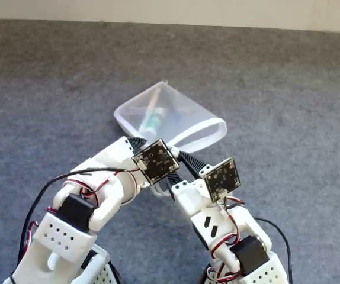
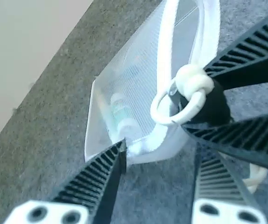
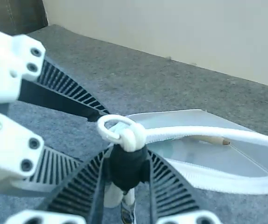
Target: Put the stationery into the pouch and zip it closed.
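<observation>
right claw [image 3: 127, 161] clamped on black zipper pull [image 3: 124, 171]; left claw [image 2: 161, 150] open astride translucent white mesh pouch [image 2: 124, 88] end: pinch it, then drag straight

Left arm [image 1: 102, 195] and right arm [image 1: 214, 216] converge, left jaws spread, right jaws apparently clamped.

Grey table [image 1: 288, 83], felt-like cover with a fine nap, runs back to a pale wall [image 1: 217, 12]. One item lies directly on it: a translucent pouch [image 1: 164, 115], near the middle, on its side, its white-edged mouth gaping toward the near right.
</observation>
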Motion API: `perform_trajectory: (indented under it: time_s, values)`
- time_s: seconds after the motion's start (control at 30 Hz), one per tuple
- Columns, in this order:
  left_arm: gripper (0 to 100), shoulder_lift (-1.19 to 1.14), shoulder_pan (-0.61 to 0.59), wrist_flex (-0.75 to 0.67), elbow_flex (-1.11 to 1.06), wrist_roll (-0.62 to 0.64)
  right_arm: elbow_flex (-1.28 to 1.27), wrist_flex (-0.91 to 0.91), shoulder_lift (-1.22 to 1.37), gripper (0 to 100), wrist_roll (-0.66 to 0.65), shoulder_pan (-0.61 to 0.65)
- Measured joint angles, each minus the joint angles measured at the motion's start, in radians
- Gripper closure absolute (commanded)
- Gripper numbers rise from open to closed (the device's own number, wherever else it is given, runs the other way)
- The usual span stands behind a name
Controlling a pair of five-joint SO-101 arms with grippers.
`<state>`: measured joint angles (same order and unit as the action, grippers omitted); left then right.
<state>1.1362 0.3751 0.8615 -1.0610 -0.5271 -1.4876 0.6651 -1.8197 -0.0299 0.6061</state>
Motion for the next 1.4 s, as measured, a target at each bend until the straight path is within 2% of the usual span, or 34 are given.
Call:
perform_trajectory:
  time_s: [0.2, 0.43, 0.6, 1.27, 1.4]
  values:
    - [78, 0.000, 0.000, -0.175, -0.106, 0.000, 0.000, 0.000, 0.000, 99.4, 0.000, -0.002]
    - [93, 0.000, 0.043, -0.354, -0.229, 0.005, 0.000, 0.002, 0.000, 99.4, 0.000, -0.005]
    - [100, 0.000, 0.046, -0.374, -0.232, 0.005, 0.000, 0.002, -0.005, 99.4, 0.000, -0.006]
    - [100, 0.000, 0.054, -0.338, -0.232, 0.003, 0.000, -0.018, -0.005, 99.4, 0.000, -0.006]
    - [100, 0.000, 0.054, -0.325, -0.232, 0.002, 0.000, -0.026, -0.005, 99.4, 0.000, -0.043]
